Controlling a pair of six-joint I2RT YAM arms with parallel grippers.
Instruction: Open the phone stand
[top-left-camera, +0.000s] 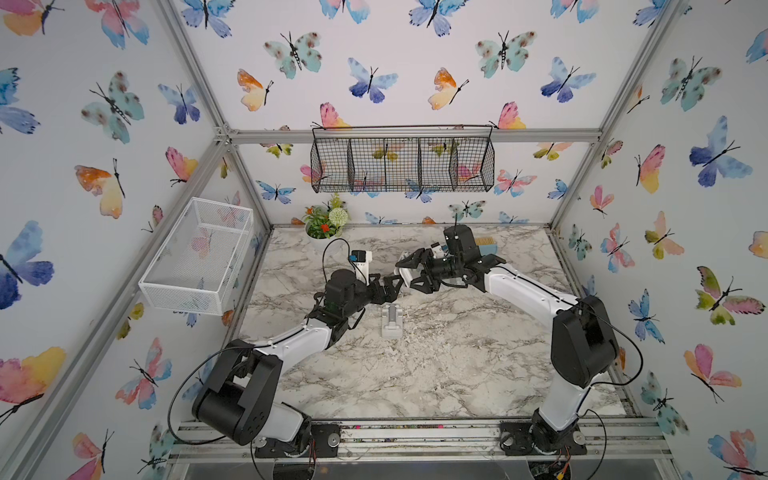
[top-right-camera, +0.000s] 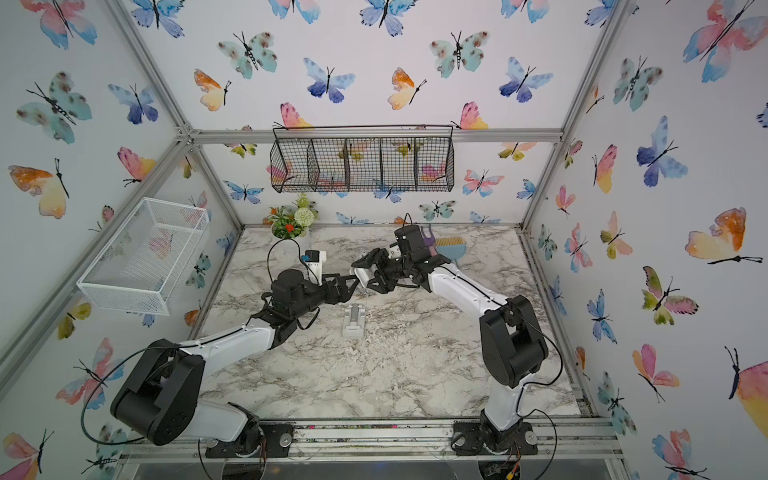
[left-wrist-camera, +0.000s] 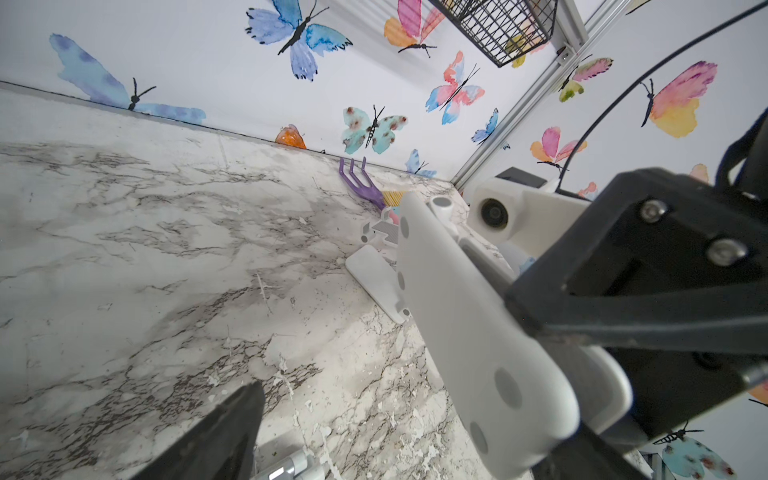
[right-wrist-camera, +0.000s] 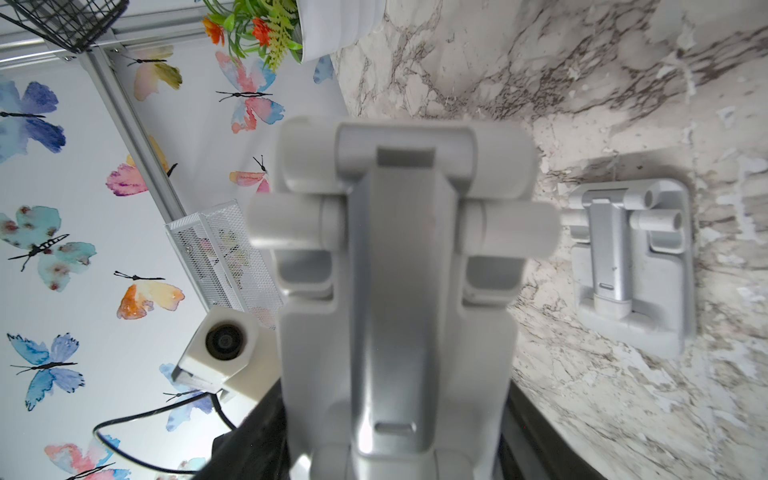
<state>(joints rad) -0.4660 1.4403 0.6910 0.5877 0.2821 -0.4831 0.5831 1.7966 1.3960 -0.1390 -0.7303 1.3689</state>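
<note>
Phone stand (right-wrist-camera: 395, 291): up in the air over the bench (top-left-camera: 457, 365); it looks folded flat.
Right end effector (top-left-camera: 409, 274): pinching the stand.
Left end effector (top-left-camera: 392, 287): spread wide, just beside the stand.
Done: stand is lifted.
To do: pull it open.

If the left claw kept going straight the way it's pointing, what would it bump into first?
Probably the phone stand held up by the right gripper: it sits right ahead of the open left gripper. Whether they touch already is unclear.
</note>
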